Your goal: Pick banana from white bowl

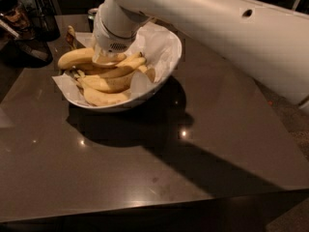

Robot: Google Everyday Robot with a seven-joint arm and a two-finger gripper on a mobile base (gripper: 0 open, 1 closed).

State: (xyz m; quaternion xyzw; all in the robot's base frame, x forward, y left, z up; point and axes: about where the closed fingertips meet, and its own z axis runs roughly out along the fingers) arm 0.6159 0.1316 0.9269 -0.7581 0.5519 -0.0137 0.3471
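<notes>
The gripper [106, 59] is down inside the white bowl [170, 41], at the end of the thick white arm [217, 28] that slants in from the upper right; its tip rests among the fruit, and whether it is clenched or released cannot be told, since the wrist hides it. The uppermost banana [73, 58] lies just left of the gripper and touches it, its far end reaching out past the bowl's rim; the other bananas [110, 83] are heaped directly below and in front of the gripper. Crumpled white paper [157, 50] lines the bowl behind and to the right of the gripper; the bowl stands on the dark glossy tabletop [203, 173], which stretches away beneath and in front of it.
</notes>
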